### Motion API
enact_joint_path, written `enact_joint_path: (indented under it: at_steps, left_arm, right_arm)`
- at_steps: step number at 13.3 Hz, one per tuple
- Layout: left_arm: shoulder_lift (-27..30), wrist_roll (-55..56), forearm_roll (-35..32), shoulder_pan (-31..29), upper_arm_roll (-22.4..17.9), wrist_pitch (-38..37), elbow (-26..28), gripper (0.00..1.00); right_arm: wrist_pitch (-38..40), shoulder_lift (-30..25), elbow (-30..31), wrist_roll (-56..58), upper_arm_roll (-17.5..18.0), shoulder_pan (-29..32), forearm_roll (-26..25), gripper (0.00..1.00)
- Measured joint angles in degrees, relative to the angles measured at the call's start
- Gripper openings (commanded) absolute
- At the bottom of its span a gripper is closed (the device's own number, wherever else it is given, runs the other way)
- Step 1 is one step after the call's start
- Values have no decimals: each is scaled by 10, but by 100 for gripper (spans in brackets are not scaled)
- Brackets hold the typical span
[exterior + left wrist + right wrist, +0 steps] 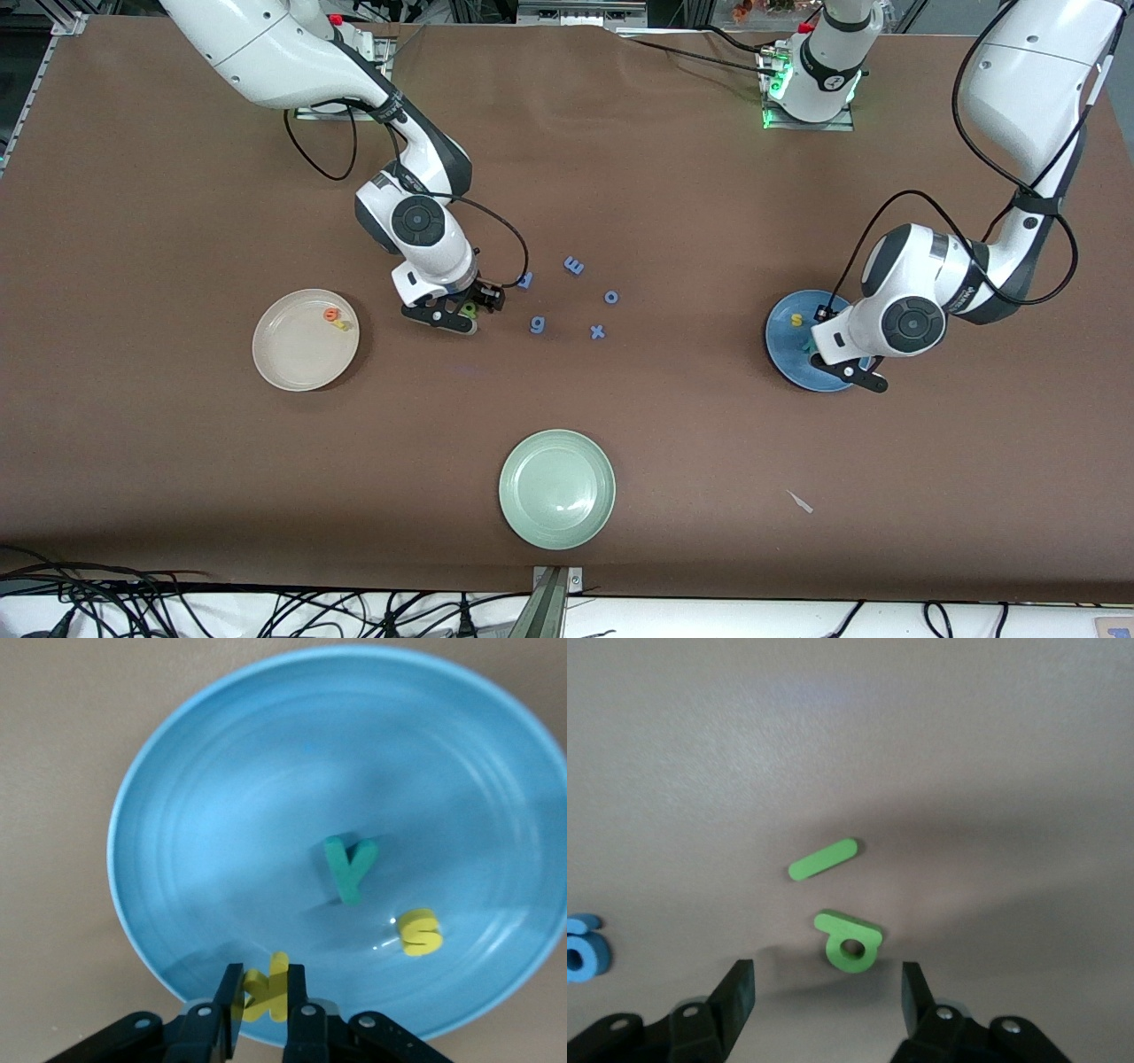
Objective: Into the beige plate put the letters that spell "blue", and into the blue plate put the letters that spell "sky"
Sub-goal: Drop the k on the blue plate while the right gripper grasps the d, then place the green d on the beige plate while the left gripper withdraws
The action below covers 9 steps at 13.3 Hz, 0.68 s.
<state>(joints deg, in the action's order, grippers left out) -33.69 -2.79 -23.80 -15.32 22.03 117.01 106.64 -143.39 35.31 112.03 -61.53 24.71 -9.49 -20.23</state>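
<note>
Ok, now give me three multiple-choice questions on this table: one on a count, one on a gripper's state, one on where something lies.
1. How many letters lie in the beige plate?
A. none
B. two
C. four

2. The right gripper, over the green b, is:
A. open
B. shut on the b
C. shut, holding nothing

3. The teal y lies:
A. in the beige plate
B. in the blue plate
C. in the right gripper

Answers:
1 B: only the orange e and the yellow u lie there.
2 A: its fingers stand wide apart, touching nothing.
3 B: it lies beside the yellow s, under the left gripper, which holds the yellow k.
</note>
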Motion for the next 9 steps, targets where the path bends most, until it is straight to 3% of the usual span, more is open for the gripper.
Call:
enact_joint_path:
  at_steps: [4, 9]
  left_arm:
    - [8, -3, 0, -2, 18, -17, -19, 100]
    - [70, 2, 7, -1, 93, -169, -113, 100]
  right_arm:
    - [-10, 0, 9, 0, -4, 0, -7, 75]
    - [-24, 1, 13, 0, -13, 1, -22, 64]
